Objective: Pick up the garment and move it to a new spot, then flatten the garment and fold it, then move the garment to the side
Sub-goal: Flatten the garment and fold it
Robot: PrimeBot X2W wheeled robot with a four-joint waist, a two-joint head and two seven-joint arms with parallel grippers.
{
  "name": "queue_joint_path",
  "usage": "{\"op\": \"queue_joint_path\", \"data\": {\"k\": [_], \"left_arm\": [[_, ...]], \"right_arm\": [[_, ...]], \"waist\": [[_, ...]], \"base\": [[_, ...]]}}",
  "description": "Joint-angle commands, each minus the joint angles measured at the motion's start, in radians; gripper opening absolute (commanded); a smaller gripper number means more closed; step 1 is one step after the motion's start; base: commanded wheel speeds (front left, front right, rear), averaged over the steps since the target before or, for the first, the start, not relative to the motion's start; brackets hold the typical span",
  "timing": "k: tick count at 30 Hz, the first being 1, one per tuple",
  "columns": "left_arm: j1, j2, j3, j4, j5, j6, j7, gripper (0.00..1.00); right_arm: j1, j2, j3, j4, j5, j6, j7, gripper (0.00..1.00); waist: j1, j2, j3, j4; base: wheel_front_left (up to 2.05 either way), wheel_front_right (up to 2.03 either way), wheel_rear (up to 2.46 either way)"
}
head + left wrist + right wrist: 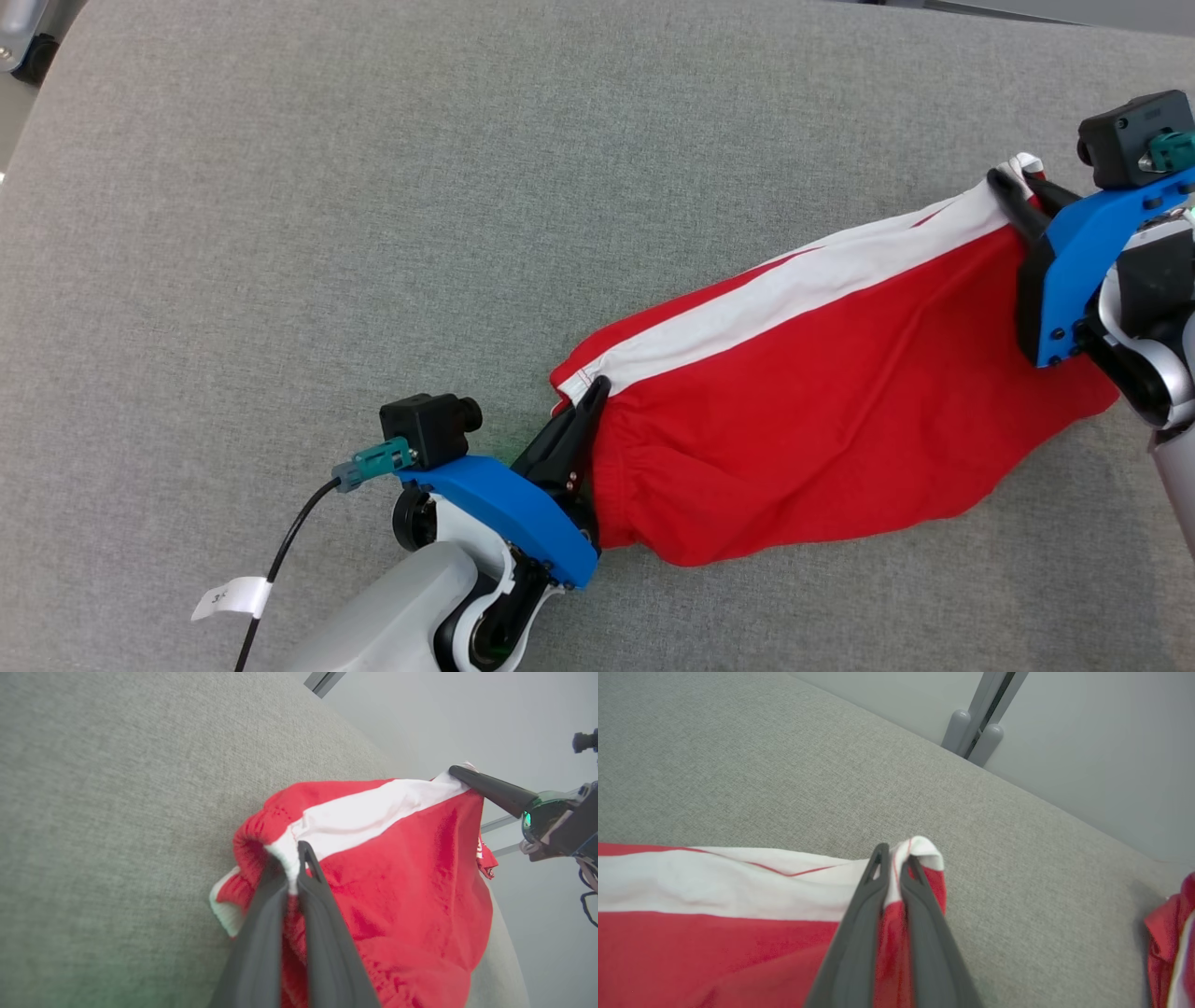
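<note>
left gripper (596,387): jaws clamped on garment (822,401) | right gripper (1006,185): jaws clamped on garment

The left gripper (597,385) and the right gripper (1006,183) each have two long, dark grey, tapering fingers. Behind each set of fingers sits a bright blue plate (504,511) dotted with small black screws and topped by a boxy black camera (431,427). A teal connector (378,459) feeds a thin black cable (291,537) bearing a white tag (231,597). The forearm (397,616) is pale grey.

I count two red-and-white garments (822,401), two tools, a left tool (597,386) and a right tool (1014,183), one grey surface (373,187) and one tagged cable (280,558).
</note>
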Motion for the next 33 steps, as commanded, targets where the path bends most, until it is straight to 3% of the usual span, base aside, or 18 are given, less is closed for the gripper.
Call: {"op": "queue_joint_path", "data": {"k": [1, 12, 22, 24, 28, 33], "left_arm": [[-0.018, -0.005, -0.005, 0.011, 0.009, 0.001, -0.006, 0.99], [0.025, 0.015, -0.017, 0.017, 0.006, 0.003, 0.004, 1.0], [0.083, 0.078, 0.019, -0.021, 0.076, 0.022, -0.027, 1.0], [0.093, 0.086, 0.052, -0.033, 0.121, 0.031, -0.032, 1.0], [0.13, 0.074, 0.212, -0.084, 0.31, 0.045, -0.033, 1.0], [0.191, 0.024, 0.403, -0.14, 0.567, 0.015, -0.033, 1.0]], "right_arm": [[-0.02, 0.012, 0.001, 0.026, 0.004, 0.0, -0.014, 1.0], [0.028, 0.009, 0.017, 0.045, 0.064, 0.0, 0.008, 1.0], [0.143, 0.002, -0.045, -0.004, 0.083, 0.0, 0.037, 1.0], [0.172, 0.014, -0.068, -0.013, 0.08, 0.0, 0.044, 1.0], [0.221, 0.036, -0.118, -0.02, 0.066, 0.0, 0.063, 1.0], [0.243, 0.073, -0.169, -0.021, 0.053, 0.0, 0.084, 1.0]], "waist": [[0.0, -0.0001, 0.001, 0.001], [0.0, -0.0001, -0.057, 0.003], [0.0, -0.0001, -0.136, 0.005], [0.0, -0.0001, -0.15, 0.004], [0.0, -0.0001, -0.164, -0.001], [0.0, -0.0001, -0.16, -0.013]], "base": [[0.0, 0.0, 0.0], [0.0, 0.0, 0.0], [0.0, 0.0, 0.0], [0.0, 0.0, 0.0], [0.0, 0.0, 0.0], [0.0, 0.0, 0.0]]}}
